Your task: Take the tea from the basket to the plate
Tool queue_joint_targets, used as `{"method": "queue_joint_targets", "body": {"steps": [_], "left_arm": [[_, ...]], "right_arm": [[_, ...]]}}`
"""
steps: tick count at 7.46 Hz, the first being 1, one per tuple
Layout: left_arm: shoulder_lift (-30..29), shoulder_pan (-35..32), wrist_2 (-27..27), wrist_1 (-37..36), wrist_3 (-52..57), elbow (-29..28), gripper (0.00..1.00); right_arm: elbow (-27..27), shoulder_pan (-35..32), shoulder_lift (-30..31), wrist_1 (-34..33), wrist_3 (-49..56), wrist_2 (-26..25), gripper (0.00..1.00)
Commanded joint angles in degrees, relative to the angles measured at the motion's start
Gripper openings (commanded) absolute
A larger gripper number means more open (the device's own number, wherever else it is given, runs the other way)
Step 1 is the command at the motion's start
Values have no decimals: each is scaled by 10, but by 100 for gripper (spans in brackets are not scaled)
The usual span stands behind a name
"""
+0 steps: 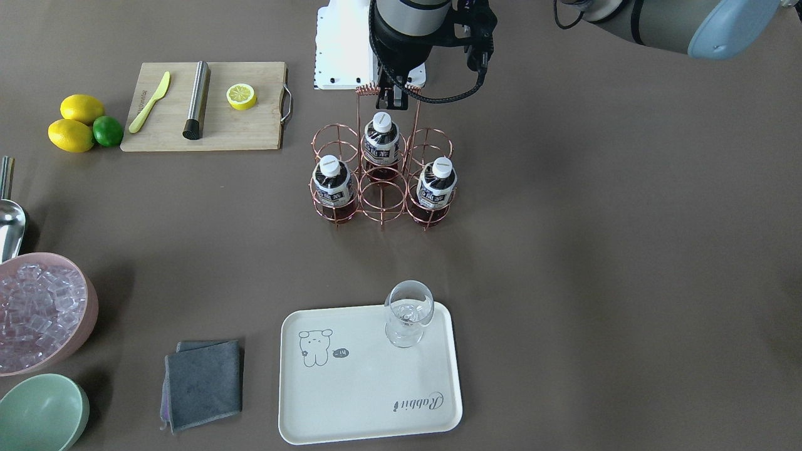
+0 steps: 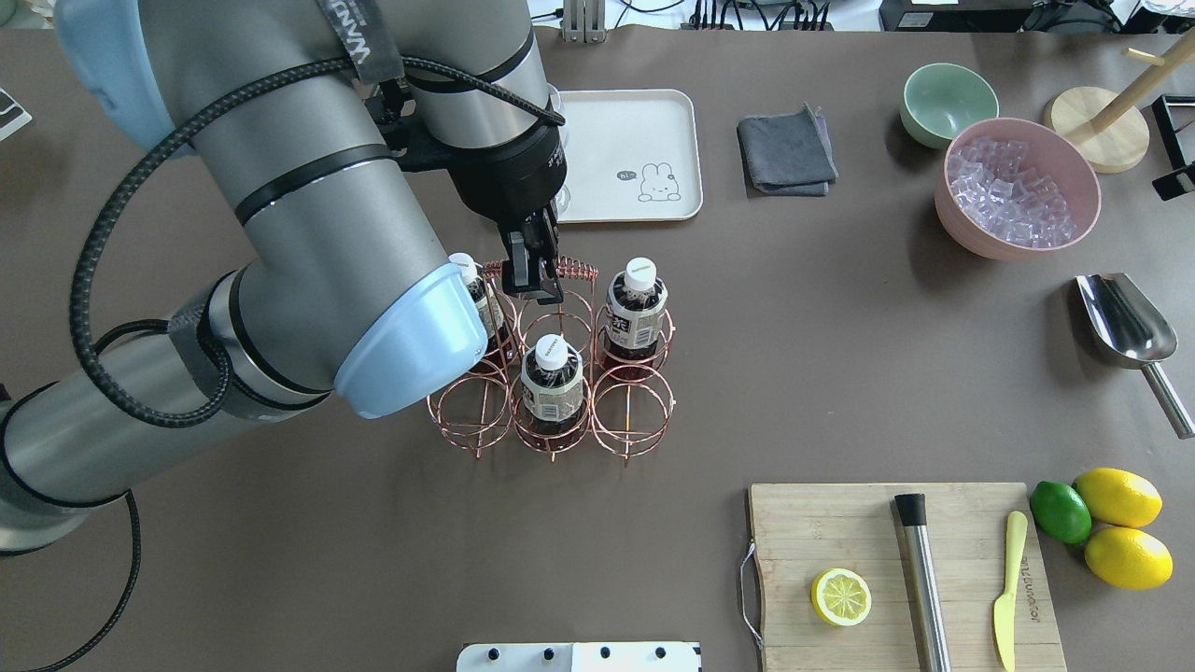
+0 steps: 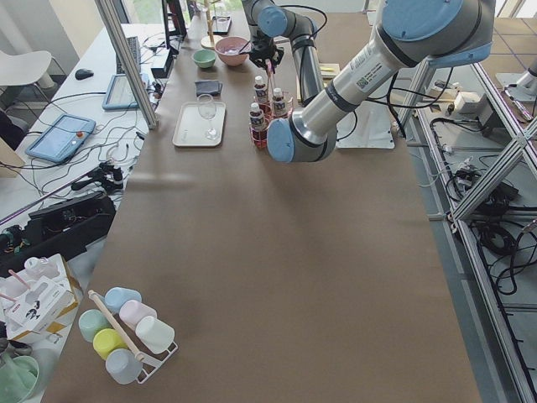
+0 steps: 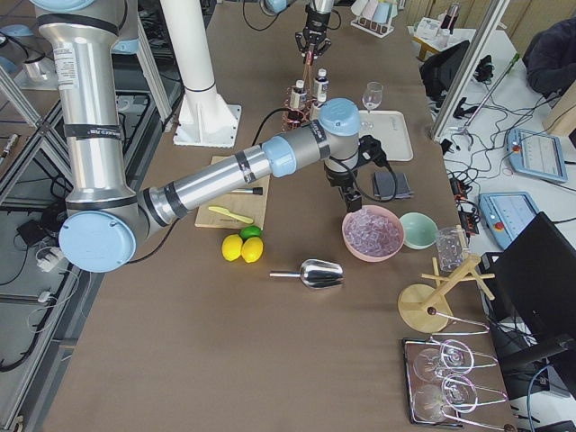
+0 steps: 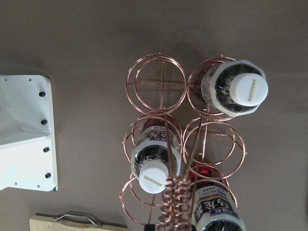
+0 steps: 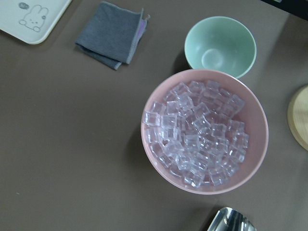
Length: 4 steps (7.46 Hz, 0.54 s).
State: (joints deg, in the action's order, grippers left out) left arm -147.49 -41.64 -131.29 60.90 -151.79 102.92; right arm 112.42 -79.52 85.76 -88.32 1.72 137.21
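The copper wire basket (image 1: 361, 188) hangs above mid-table with three tea bottles in it (image 1: 381, 141) (image 1: 332, 183) (image 1: 437, 185). In the overhead view two bottles show clearly (image 2: 635, 308) (image 2: 551, 378); the third (image 2: 470, 277) is partly hidden behind the left arm. My left gripper (image 2: 532, 271) is shut on the coiled top of the basket's handle (image 2: 577, 272), straight above the bottles. The cream plate (image 1: 351, 388) lies apart from the basket and holds a stemmed glass (image 1: 408, 313). My right gripper (image 4: 351, 193) hovers over the pink ice bowl (image 6: 204, 130); I cannot tell whether it is open or shut.
A wooden cutting board (image 1: 250, 125) carries a lemon half (image 1: 241, 96), a steel muddler (image 1: 197, 100) and a yellow knife (image 1: 150, 101). Lemons and a lime (image 1: 108, 131) lie beside it. A grey cloth (image 1: 203, 383), a green bowl (image 1: 41, 413) and a metal scoop (image 2: 1125, 322) surround the ice bowl.
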Motion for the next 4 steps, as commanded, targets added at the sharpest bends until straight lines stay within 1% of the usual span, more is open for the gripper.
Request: {"method": "queue_joint_targets", "body": {"steps": [1, 2, 3, 4], "left_arm": [[0, 9, 11, 1, 1, -11, 0], [1, 10, 12, 1, 1, -11, 0], [1, 11, 12, 1, 1, -10, 0], [2, 11, 12, 1, 1, -7, 0]], "right_arm": [[-2, 59, -40, 79, -95, 29, 100], [-4, 84, -65, 79, -118, 30, 100], [2, 102, -80, 81, -118, 31, 100], [24, 121, -86, 81, -126, 23, 100]]}}
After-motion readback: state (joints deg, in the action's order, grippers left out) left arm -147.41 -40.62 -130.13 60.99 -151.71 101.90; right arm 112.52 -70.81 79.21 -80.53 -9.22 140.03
